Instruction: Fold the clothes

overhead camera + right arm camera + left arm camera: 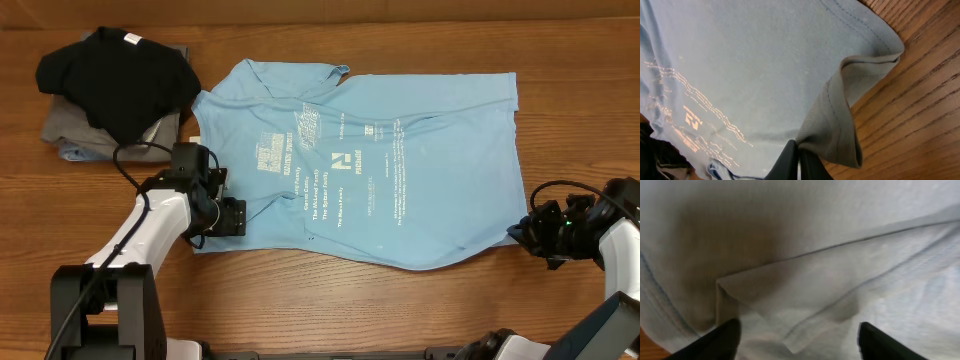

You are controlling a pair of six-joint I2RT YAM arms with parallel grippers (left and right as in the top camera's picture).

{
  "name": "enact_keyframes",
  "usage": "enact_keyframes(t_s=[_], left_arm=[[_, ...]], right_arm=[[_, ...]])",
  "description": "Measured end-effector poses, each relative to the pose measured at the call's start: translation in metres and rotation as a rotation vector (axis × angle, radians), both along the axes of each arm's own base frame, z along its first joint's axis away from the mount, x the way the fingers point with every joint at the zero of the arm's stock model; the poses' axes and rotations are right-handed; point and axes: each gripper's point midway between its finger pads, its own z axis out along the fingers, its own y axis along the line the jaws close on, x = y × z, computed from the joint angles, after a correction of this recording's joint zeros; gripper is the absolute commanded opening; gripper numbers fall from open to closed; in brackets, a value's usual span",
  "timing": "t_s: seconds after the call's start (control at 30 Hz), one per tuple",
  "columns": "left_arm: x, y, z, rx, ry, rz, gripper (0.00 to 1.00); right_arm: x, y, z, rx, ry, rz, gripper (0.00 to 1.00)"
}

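The light sky-blue T-shirt [400, 160] lies spread across the table with its white print facing up. My left gripper [232, 217] sits over the shirt's near left part; in the left wrist view its jaws [797, 340] are open over a folded flap of the cloth [805, 305]. My right gripper [530, 232] is at the shirt's near right corner. In the right wrist view its fingers [799, 160] are shut on the hem of the shirt [840, 115], which is pulled up into a fold.
A black shirt [120, 80] lies on folded grey garments [70, 135] at the far left. Bare wooden table [330, 310] runs along the front and to the right of the T-shirt.
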Motion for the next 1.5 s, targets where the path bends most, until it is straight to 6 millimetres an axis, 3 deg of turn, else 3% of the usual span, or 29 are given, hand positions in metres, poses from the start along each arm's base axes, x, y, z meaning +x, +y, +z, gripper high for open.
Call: enact_keyframes(t_s=[0.4,0.63,1.1,1.33,1.5], left_arm=[[-0.003,0.003,-0.005,0.018,-0.002,-0.011,0.04],[-0.011,0.003,0.005,0.018,0.058,-0.007,0.04],[0.028,0.005,0.062,0.018,-0.008,0.001,0.04],[0.037,0.018,0.081,0.03,-0.027,0.037,0.04],[0.034,0.022,0.082,0.036,-0.014,0.047,0.04]], right_arm=[[0.003,-0.002,0.0,-0.009,-0.012,0.0,0.04],[0.003,-0.002,0.0,-0.009,-0.012,0.001,0.04],[0.006,-0.005,0.0,-0.016,-0.021,-0.018,0.04],[-0.027,-0.015,-0.012,-0.081,0.189,-0.107,0.04],[-0.031,-0.016,-0.014,-0.084,0.213,-0.119,0.04]])
